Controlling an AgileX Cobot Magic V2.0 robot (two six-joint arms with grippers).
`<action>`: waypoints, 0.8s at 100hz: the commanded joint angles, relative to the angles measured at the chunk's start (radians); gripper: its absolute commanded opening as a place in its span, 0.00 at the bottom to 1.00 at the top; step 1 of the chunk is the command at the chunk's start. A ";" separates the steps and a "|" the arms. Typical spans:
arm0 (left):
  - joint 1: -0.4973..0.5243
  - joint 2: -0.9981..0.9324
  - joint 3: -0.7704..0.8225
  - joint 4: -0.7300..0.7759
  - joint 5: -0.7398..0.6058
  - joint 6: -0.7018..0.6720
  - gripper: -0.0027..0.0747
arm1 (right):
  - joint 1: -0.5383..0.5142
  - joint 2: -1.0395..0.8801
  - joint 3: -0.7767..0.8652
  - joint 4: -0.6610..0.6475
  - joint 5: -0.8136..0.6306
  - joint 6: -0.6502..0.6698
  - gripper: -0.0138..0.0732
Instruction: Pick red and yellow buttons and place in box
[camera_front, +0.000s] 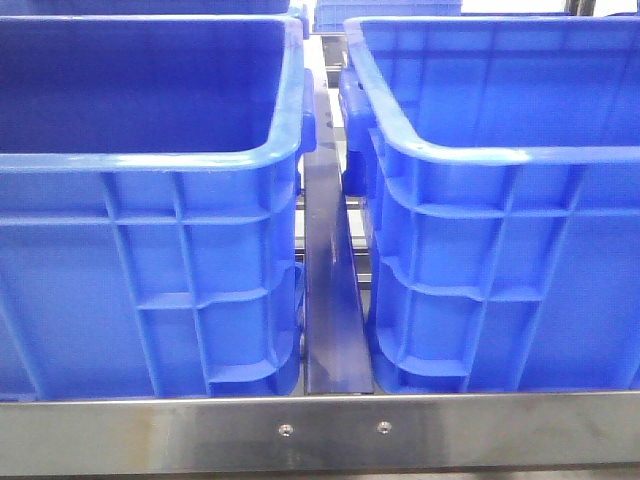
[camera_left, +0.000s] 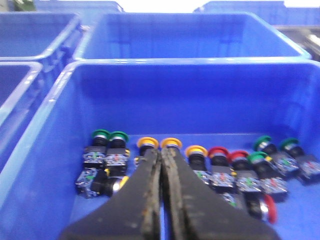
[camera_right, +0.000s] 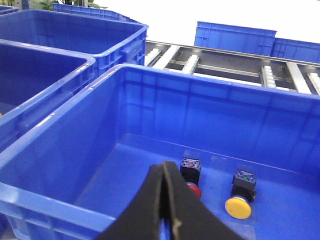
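Observation:
In the left wrist view a blue crate (camera_left: 190, 100) holds a row of push buttons: yellow ones (camera_left: 148, 143), red ones (camera_left: 218, 151) and green ones (camera_left: 100, 134). My left gripper (camera_left: 161, 152) hangs over the yellow ones, shut and empty. In the right wrist view the box (camera_right: 200, 115) has one red button (camera_right: 194, 190) and one yellow button (camera_right: 238, 207) lying on its floor. My right gripper (camera_right: 165, 164) is above them, shut with nothing in it. The front view shows the box (camera_front: 520, 155) on the right; neither gripper appears there.
The other blue crate (camera_front: 150, 160) stands left of the box with a dark divider bar (camera_front: 330, 300) between them. A steel rail (camera_front: 320, 430) runs along the front. More blue crates (camera_right: 65, 30) and a roller conveyor (camera_right: 220, 65) lie behind.

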 joint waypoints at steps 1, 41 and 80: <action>0.017 -0.026 0.031 0.000 -0.170 -0.014 0.01 | -0.004 0.012 -0.027 0.023 -0.032 -0.010 0.04; 0.022 -0.223 0.339 -0.006 -0.328 -0.060 0.01 | -0.004 0.013 -0.027 0.023 -0.034 -0.010 0.04; 0.024 -0.223 0.336 -0.006 -0.301 -0.060 0.01 | -0.004 0.014 -0.027 0.023 -0.034 -0.010 0.04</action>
